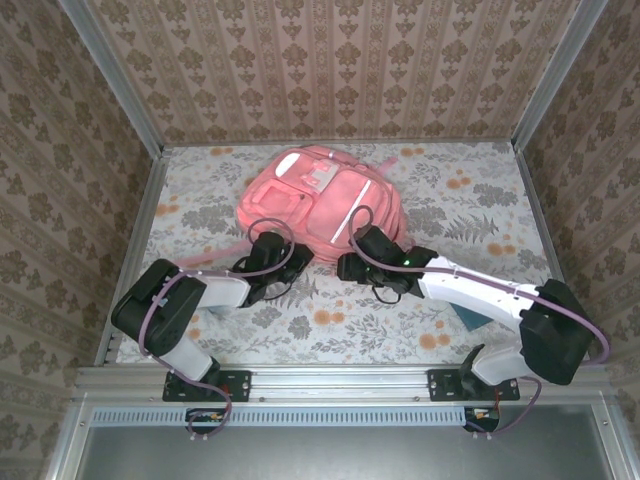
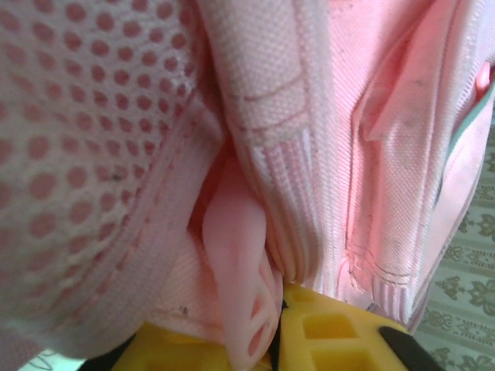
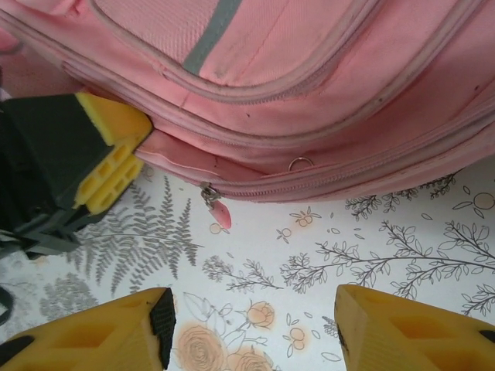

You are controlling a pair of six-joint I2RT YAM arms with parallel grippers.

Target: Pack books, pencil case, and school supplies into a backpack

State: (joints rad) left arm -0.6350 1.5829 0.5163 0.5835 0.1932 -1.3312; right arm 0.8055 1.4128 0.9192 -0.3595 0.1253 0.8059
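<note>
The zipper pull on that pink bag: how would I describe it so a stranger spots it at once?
Find the pink backpack lying on the flowered table cover and follow its lowest zipper seam along the near edge. The zipper pull dangles from that seam onto the cover. It is a small pink teardrop tab, unlike the bare metal ring nearby.

Seen from above, the left claw [image 1: 272, 245] has its tips lost against the near hem of the backpack [image 1: 320, 195], so the contact is out of sight. The right arm covers most of a teal item [image 1: 470, 316] on the counter [image 1: 480, 190]; what it is I can't tell. At the left wrist the pink fabric blurs, and the yellow fingers [image 2: 332, 334] are cropped below. At the right wrist the right claw [image 3: 251, 332] is cropped too, and the backpack runs off the top.
</note>
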